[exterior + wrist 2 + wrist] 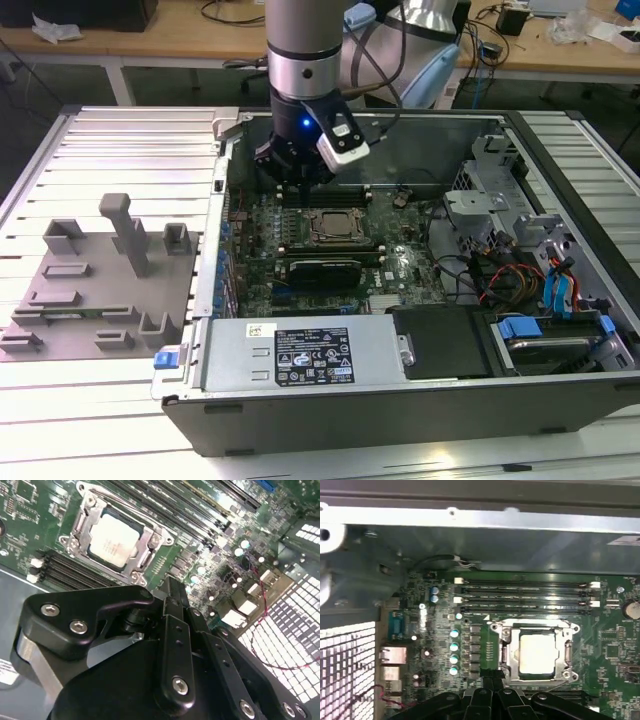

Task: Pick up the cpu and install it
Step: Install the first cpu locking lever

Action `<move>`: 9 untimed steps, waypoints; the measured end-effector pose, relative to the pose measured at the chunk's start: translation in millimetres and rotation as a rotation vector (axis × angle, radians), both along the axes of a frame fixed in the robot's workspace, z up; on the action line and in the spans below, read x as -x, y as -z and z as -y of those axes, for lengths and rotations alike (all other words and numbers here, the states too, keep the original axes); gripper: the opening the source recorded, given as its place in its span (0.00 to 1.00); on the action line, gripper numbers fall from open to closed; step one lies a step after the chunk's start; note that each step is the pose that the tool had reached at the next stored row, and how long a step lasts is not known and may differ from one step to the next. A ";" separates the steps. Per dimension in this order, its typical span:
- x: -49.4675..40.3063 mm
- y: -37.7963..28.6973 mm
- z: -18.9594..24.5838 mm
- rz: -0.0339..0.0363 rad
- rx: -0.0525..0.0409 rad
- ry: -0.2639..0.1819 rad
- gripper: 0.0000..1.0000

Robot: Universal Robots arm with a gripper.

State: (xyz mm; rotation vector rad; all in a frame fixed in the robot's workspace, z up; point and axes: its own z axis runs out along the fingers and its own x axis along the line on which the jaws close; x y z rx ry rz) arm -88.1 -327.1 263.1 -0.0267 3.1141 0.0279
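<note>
Open computer case (pixel 400 405) lies on the slatted worktop (pixel 110 130), with the motherboard (pixel 262 228) facing up.

The cpu (pixel 333 226) sits flat in the socket frame (pixel 309 226) near the middle of the board. In both wrist views I see its pale silver top (pixel 112 537) (pixel 537 652) square to the metal frame (pixel 154 541) (pixel 505 650), which surrounds it on all sides. I cannot tell whether the frame's latch is locked down.

The arm hangs over the case from above. In the exterior view the tool (pixel 298 182) is over the board, just beyond the socket and a little toward the exterior view's left. It is apart from the cpu, not touching it.

Tool state: in both wrist views the black fingers run together to one tip (pixel 172 587) (pixel 489 680). I read them as closed with nothing between them. The tip is near the edge of the socket frame, beside the cpu rather than over it.

Other items:
- The memory slots (pixel 525 592) run parallel beside the socket.
- A silver power supply (pixel 300 355) with a label lies along the near side of the case.
- Blue and orange cables (pixel 520 280) sit at the exterior view's right of the case.
- A grey fixture plate (pixel 90 290) with upright blocks is on the worktop outside the case, at the exterior view's left, well apart from the tool.
</note>
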 end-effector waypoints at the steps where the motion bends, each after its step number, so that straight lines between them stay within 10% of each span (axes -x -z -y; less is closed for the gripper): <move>1: 2.7 0.4 0.0 -0.0001 -0.0074 0.000 0.11; 5: 6.3 1.9 0.0 0.0000 -0.0780 0.000 0.11; 9: 10.3 2.8 0.0 0.0000 -0.1273 0.000 0.11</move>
